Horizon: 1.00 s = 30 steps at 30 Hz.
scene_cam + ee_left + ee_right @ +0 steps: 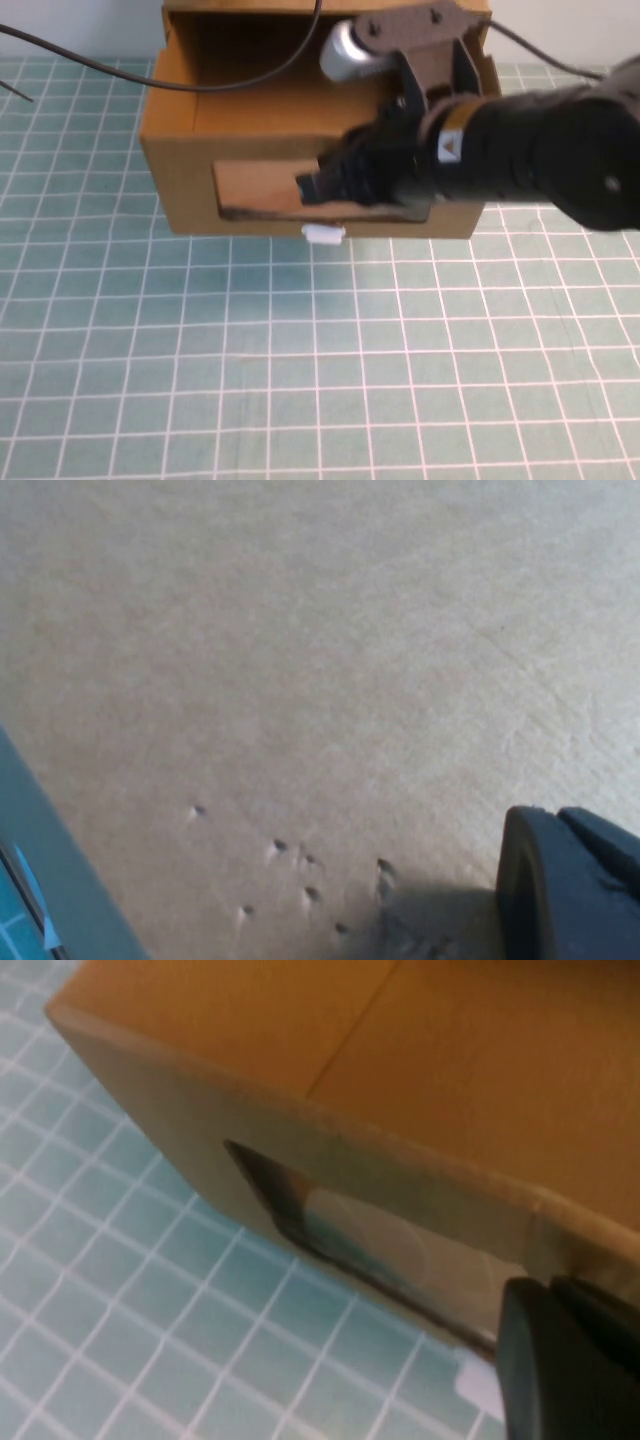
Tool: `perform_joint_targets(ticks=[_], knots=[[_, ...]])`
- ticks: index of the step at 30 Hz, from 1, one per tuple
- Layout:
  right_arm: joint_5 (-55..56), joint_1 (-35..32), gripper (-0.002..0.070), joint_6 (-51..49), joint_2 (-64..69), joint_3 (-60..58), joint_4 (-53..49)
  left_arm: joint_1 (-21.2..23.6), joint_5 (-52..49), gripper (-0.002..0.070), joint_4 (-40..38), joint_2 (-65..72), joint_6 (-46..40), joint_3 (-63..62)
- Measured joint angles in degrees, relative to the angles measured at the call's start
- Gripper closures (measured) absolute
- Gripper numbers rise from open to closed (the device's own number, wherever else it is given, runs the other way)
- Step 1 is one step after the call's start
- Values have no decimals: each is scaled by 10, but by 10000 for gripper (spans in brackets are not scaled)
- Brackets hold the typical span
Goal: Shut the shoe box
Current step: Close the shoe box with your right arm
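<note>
The brown cardboard shoe box [178,170] stands at the back of the table with its drawer pulled out toward me and open on top. Its front panel has a clear window [260,190] and a small white pull tab [323,235] below it. My right gripper [312,187] reaches in from the right, shut and empty, with its tip against the front panel at the window. In the right wrist view, the gripper [570,1360] sits by the window [370,1240] and the tab [478,1385]. My left gripper [575,880] is shut, close against plain cardboard [300,660]; it does not show in the high view.
The outer sleeve [180,15] of the box rises behind the drawer. A black cable [100,68] crosses the drawer's back left. The green gridded mat [300,360] covers the table in front of the box.
</note>
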<state>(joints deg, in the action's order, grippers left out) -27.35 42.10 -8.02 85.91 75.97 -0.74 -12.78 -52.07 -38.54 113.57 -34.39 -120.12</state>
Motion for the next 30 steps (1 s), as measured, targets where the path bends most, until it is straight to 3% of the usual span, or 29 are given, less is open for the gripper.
perform_joint_targets(ticks=[18,30], knots=[[54,-91,688,0,136,165,23,0,0,680,-1,0,0,0],[69,-106,688,0,216,253,25,0,2,680,-3,0,0,0]])
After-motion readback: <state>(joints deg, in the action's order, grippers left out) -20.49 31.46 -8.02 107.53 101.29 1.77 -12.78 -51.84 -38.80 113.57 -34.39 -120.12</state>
